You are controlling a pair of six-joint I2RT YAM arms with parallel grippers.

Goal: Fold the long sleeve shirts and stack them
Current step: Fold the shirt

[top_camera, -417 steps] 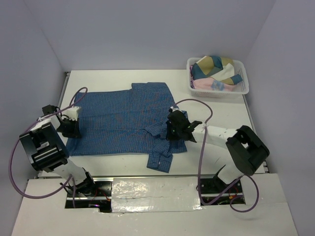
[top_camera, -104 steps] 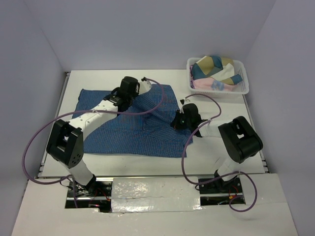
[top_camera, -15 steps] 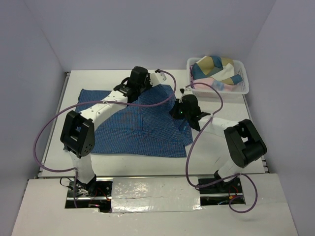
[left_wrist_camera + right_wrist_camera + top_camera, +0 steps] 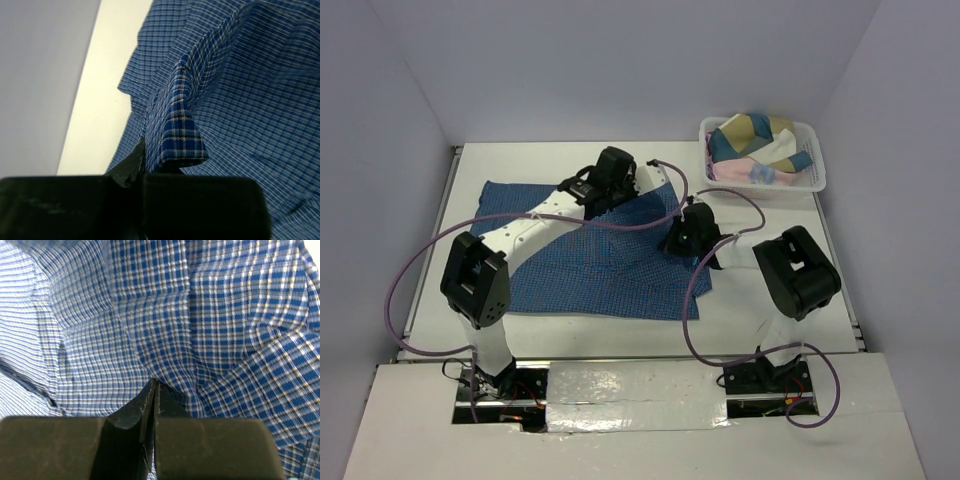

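A blue fine-checked long sleeve shirt (image 4: pixel 570 270) lies spread over the middle of the white table (image 4: pixel 760 300). My left gripper (image 4: pixel 625 180) reaches across to its far right part and is shut on a raised fold of the cloth (image 4: pixel 182 137). In the left wrist view the left gripper (image 4: pixel 157 157) has that fold sticking up out of it. My right gripper (image 4: pixel 682 235) sits at the shirt's right edge. The right wrist view shows the right gripper (image 4: pixel 154 385) with its jaws pressed together. Creases of the shirt (image 4: pixel 225 315) run into its tip.
A white basket (image 4: pixel 817 165) stands at the back right corner, heaped with other garments (image 4: pixel 755 140) in teal, tan and pink. Purple cables loop over the shirt and table from both arms. The table's left edge runs beside the shirt.
The left gripper has carried its fold of shirt up and to the right. The right gripper has shifted away from me and closed its jaws on the shirt's right edge.
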